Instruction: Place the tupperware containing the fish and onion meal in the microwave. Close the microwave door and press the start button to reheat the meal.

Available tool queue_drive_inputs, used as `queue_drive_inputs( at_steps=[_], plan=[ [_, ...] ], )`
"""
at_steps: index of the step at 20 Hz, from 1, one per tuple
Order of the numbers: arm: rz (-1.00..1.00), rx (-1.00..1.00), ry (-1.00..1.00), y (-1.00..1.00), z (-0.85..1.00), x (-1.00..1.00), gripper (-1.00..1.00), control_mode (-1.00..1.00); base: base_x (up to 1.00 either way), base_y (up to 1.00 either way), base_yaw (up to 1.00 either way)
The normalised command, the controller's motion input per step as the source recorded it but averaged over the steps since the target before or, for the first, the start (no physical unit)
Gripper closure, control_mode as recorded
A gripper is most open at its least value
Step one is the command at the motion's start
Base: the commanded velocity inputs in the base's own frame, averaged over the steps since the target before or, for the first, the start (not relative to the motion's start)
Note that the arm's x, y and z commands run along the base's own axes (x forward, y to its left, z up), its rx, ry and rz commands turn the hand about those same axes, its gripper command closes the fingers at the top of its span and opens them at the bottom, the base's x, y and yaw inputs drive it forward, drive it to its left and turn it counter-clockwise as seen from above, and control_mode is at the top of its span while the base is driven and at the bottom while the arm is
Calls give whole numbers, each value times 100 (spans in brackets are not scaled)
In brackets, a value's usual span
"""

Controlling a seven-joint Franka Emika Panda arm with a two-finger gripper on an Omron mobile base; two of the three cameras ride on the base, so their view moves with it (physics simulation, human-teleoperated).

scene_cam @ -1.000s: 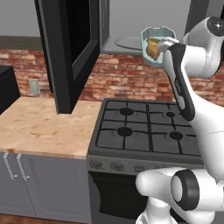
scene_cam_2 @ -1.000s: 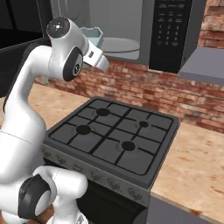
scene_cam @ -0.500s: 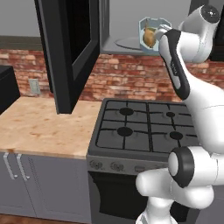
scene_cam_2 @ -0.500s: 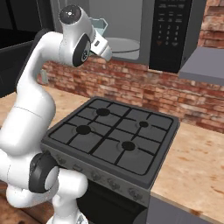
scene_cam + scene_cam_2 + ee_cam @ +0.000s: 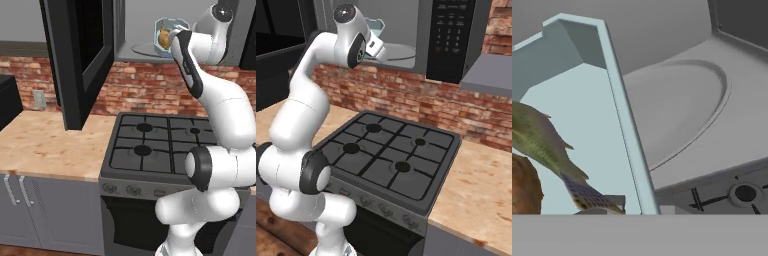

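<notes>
One tupperware (image 5: 167, 34) at microwave (image 5: 406, 30) mouth, stove (image 5: 165, 145) below, fingers' grip indiscernible

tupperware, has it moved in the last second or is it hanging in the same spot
Yes. In the left base view the tupperware has risen and gone further in toward the microwave cavity, judged against the brick wall and stove, which stayed put.
</notes>
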Motion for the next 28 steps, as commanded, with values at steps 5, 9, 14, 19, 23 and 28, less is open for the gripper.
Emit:
queue_drive_inputs(
  at_steps=[5, 9, 14, 19, 23, 28],
  plan=[
    [-7, 0, 0, -5, 0, 60, 100, -100, 0, 0, 0],
    [-8, 0, 0, -5, 0, 61, 100, -100, 0, 0, 0],
    [-8, 0, 0, -5, 0, 60, -100, -100, 0, 0, 0],
    [-8, 0, 0, -10, -5, 40, -100, -100, 0, 0, 0],
    [-8, 0, 0, -10, -6, 34, -100, -100, 0, 0, 0],
    [-6, 0, -7, -1, -8, -4, -100, -100, 0, 0, 0]
  ],
)
